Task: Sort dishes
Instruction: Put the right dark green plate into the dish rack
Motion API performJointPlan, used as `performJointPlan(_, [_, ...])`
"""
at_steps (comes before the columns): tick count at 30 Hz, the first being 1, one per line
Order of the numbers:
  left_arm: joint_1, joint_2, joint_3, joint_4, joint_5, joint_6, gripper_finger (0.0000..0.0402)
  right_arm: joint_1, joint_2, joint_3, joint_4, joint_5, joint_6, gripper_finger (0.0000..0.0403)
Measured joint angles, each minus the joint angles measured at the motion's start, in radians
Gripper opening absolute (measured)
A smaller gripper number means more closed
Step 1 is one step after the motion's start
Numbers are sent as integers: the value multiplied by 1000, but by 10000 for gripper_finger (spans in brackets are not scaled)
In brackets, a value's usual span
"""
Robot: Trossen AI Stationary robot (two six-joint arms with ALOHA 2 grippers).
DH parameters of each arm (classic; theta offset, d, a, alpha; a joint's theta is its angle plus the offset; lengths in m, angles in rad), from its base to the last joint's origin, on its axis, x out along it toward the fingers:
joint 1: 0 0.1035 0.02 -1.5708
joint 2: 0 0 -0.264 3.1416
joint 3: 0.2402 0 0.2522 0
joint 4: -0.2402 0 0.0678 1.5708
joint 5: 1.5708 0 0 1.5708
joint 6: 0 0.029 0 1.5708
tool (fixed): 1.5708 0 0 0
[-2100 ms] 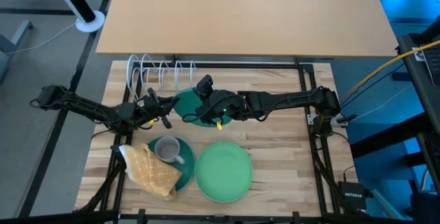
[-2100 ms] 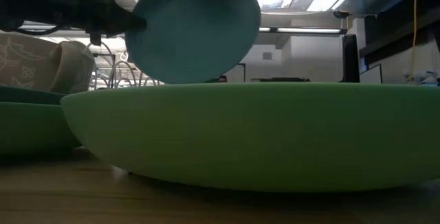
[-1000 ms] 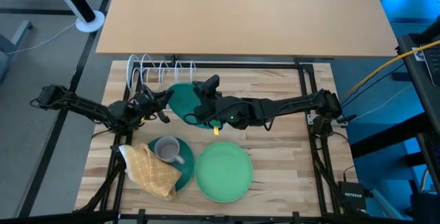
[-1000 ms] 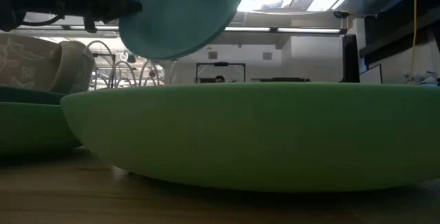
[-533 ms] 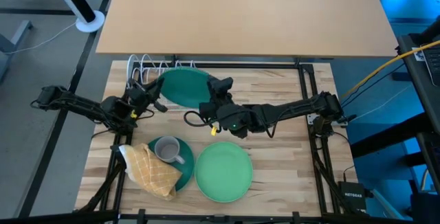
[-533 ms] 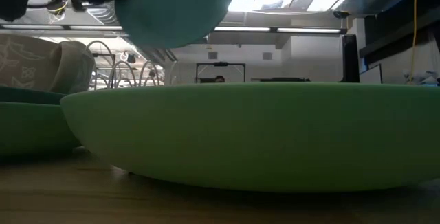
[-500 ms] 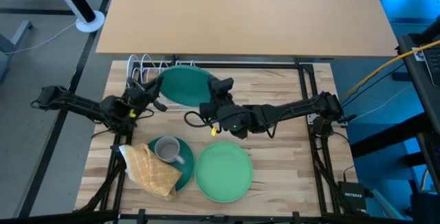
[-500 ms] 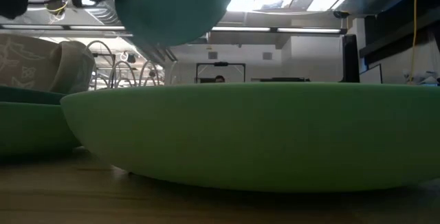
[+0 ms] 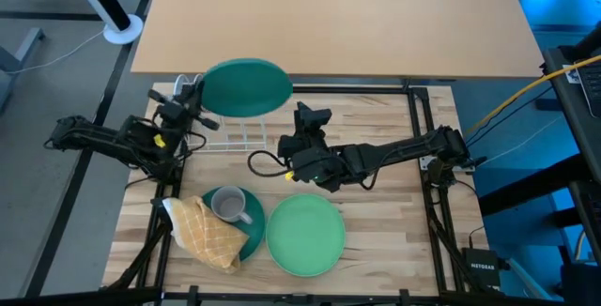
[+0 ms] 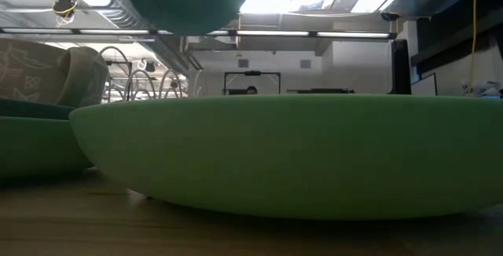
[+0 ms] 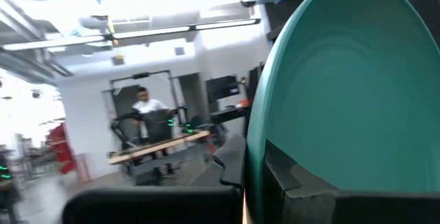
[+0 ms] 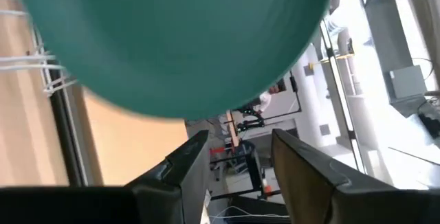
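Note:
A teal plate (image 9: pixel 246 87) hangs in the air over the white wire rack (image 9: pixel 230 139) at the table's far left, with my left gripper (image 9: pixel 193 100) shut on it. In the low view only its lower part (image 10: pixel 185 1) shows, at the top. My right gripper (image 9: pixel 310 116) stands open and empty near the table's middle, and in its wrist view the plate (image 12: pixel 172 38) is beyond the fingers. A light green plate (image 9: pixel 305 234) lies on the near table. A second teal plate (image 9: pixel 252 231) carries a grey mug (image 9: pixel 227 205) and a yellow checked cloth (image 9: pixel 202 234). My left gripper pinches the teal plate's rim (image 11: pixel 258 172) between its two fingers, one on each face. The fingers come from the table's left, slanting upward. The plate is lifted clear of the rack and table, tilted, with its broad face toward the overhead camera.
A light tabletop (image 9: pixel 338 20) lies beyond the far edge of the wooden work table (image 9: pixel 376 212). Black frame rails (image 9: pixel 418 156) run along the table's sides. In the low view the light green plate (image 10: pixel 299 154) fills the foreground, and a person (image 11: pixel 146 107) stands far off in the room.
My left gripper has risen and drawn toward the far left with the teal plate. The plate has turned from nearly upright to showing its broad face upward, and now hangs high above the rack. My right gripper, now open, has swung its fingers toward the far edge, apart from the plate.

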Motion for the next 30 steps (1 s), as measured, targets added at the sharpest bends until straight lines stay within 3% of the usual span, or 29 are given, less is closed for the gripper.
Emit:
performJointPlan(10, [0,0,133,-1,-35,246,2,-23,0,0,-503,-15,527,159])
performJointPlan(16, [0,0,175,0,-99,378,2,-69,0,0,-756,-202,862,159])
performJointPlan(21, [30,1,185,-1,-126,460,2,-110,0,0,-802,-318,936,159])
performJointPlan(30, [196,0,185,-1,-122,521,1,-168,0,0,-791,-370,939,159])
